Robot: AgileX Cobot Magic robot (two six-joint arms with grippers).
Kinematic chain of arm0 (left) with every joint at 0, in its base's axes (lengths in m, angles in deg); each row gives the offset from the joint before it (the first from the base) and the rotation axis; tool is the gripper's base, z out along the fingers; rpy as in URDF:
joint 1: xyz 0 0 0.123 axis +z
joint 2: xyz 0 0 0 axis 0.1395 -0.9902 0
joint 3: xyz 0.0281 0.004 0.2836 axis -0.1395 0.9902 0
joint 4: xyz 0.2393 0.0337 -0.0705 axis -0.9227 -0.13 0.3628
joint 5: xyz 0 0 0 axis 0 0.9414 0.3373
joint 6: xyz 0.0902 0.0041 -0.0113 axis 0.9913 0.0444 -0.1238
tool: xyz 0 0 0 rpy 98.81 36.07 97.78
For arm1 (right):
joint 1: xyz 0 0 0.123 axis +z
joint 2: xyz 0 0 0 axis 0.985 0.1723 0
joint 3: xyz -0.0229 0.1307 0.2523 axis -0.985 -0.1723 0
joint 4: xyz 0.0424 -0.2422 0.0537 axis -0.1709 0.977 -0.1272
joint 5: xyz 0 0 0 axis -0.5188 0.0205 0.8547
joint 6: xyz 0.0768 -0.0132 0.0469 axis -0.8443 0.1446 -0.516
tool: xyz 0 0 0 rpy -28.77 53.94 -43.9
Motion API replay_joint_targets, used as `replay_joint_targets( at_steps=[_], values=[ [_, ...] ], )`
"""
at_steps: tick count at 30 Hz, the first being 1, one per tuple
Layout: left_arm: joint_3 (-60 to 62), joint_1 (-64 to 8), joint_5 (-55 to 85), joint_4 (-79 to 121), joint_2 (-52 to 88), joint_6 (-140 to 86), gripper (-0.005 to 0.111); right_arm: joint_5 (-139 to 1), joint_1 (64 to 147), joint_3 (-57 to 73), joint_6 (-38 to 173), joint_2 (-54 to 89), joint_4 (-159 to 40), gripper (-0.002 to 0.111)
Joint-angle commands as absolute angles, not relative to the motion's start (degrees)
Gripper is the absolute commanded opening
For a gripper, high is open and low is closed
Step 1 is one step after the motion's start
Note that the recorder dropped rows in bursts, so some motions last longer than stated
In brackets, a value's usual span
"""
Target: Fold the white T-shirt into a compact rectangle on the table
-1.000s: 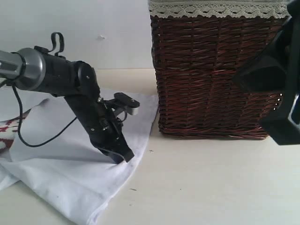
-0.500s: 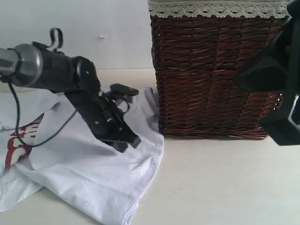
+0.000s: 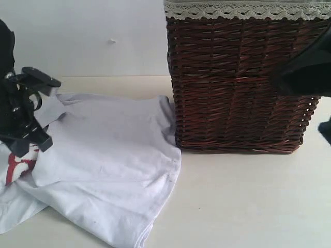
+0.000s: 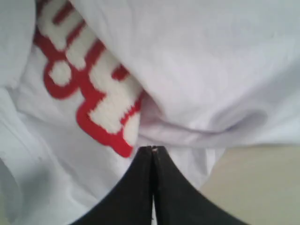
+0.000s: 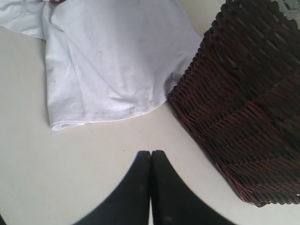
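White T-shirt (image 3: pixel 108 155): crumpled on table (image 3: pixel 243 206), against wicker basket (image 3: pixel 238 82). Left gripper (image 4: pixel 152 150), right gripper (image 5: pixel 151 154): jaws pressed together.

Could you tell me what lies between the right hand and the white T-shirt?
Only bare table separates the right hand from the white T-shirt, in the right wrist view.

We count one soft white cotton T-shirt (image 3: pixel 114 150), one dark brown wicker basket (image 3: pixel 238 88) just beside it, and two black grippers: left gripper (image 4: pixel 153 150), right gripper (image 5: pixel 151 153).
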State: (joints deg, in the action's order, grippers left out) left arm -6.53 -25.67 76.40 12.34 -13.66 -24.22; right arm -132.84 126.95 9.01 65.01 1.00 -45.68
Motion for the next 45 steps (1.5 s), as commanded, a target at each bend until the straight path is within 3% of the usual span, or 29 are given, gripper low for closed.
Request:
replay_joint_targets(
  at_steps=[1,6,8,13,15,18,27,34,45],
  values=[
    [0.02,-26.84,75.99,12.28,-11.42,-24.79,0.0,-132.6,126.73,8.76,65.42,-0.77,-45.59,0.0],
    [8.22,-27.61,65.95,12.28,-10.96,-23.39,0.001,-132.6,126.73,8.76,65.42,-1.76,-45.7,0.0],
    [10.54,-27.61,60.2,12.28,-10.96,-23.39,0.007,-132.6,126.73,8.76,65.42,-1.76,-45.7,0.0],
    [11.02,-28.52,53.5,12.89,-10.96,-23.39,0.049,-132.49,126.73,8.76,65.64,-1.74,-45.93,0.0],
    [11.02,-29.28,54.31,12.89,-11.46,-23.12,0.059,-132.49,126.73,8.76,65.64,-1.74,-45.93,0.0],
    [11.02,-29.82,58.6,13.03,-13.92,-20.22,0.052,-132.49,126.73,8.76,65.64,-1.74,-45.93,0.0],
    [11.02,-29.91,64.39,13.13,-16.92,-19.59,0.0,-132.49,126.73,8.76,65.64,-1.74,-45.93,0.0],
    [11.02,-29.95,70.47,11.31,-16.54,-18.64,0.0,-132.49,126.73,8.76,65.64,-1.74,-46.03,0.0],
    [15.72,-26.68,57.64,2.63,-19.58,-36.13,0.0,-132.79,126.73,8.76,66.42,-1.74,-45.96,0.0]
  ],
)
